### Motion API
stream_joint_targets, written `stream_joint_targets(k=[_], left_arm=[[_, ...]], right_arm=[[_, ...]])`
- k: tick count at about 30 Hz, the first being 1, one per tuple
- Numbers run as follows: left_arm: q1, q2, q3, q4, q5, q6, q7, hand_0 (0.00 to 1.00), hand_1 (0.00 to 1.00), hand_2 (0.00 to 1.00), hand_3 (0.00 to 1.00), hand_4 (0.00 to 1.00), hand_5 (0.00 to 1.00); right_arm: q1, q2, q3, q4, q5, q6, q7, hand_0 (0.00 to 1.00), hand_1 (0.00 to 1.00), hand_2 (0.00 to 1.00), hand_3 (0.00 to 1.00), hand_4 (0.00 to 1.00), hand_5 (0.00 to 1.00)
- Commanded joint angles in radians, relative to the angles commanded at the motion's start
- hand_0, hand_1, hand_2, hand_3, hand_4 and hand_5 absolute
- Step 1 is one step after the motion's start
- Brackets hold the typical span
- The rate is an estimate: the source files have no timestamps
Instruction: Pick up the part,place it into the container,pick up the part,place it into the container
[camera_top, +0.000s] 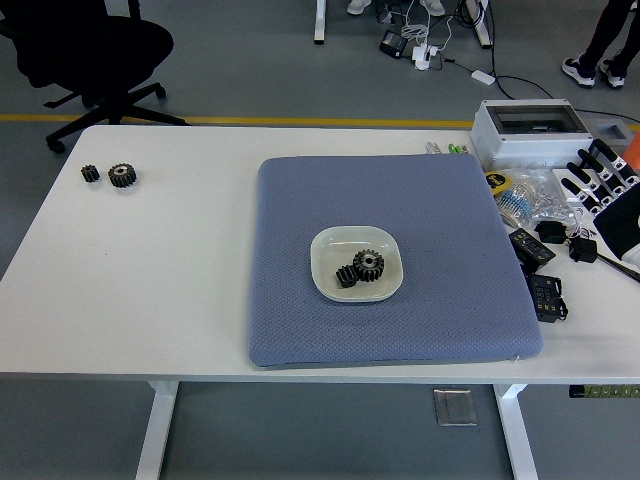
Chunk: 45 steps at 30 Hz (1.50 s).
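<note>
A white dish (328, 250) sits in the middle of the blue-grey mat (440, 230). Two black gears (360, 268) lie inside it, a larger one and a smaller one touching it. Two more black gears (112, 175) rest on the bare table at the far left, a small one beside a bigger one. My right hand (605, 190) is at the right edge over the clutter, fingers spread and pointing up, holding nothing. My left arm does not show.
A grey electrical box (530, 132) stands at the back right. Black adapters (538, 270), cables and small packets lie along the right side of the table. An office chair (95, 55) stands beyond the far left corner.
</note>
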Motion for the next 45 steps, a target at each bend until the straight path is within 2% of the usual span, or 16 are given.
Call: stream_joint_targets(k=[7,17,28,45], left_arm=[[-0.003,0.000,-0.004,0.000,0.005,-0.002,-0.001,0.690,0.695,0.778,0.668,0.769,0.653],[0.000,0.000,-0.010,0.000,0.014,-0.002,0.000,0.691,0.696,0.778,0.668,0.769,0.654],[0.005,0.000,-0.025,0.000,0.034,-0.002,0.002,0.690,0.697,0.778,0.666,0.766,0.654],[-0.002,0.000,-0.022,0.000,0.026,-0.005,-0.001,0.690,0.699,0.778,0.668,0.765,0.657]], right_arm=[[-0.059,0.036,0.073,0.074,-0.169,-0.026,-0.002,0.932,0.843,0.874,0.903,0.998,0.998],[-0.123,0.078,0.124,0.119,-0.253,-0.018,0.003,0.947,0.848,0.879,0.907,0.998,0.998],[-0.159,0.080,0.145,0.130,-0.266,-0.019,0.014,0.952,0.849,0.879,0.903,0.998,0.998],[-0.153,0.075,0.154,0.135,-0.262,-0.022,0.019,0.952,0.848,0.879,0.898,0.998,0.998]])
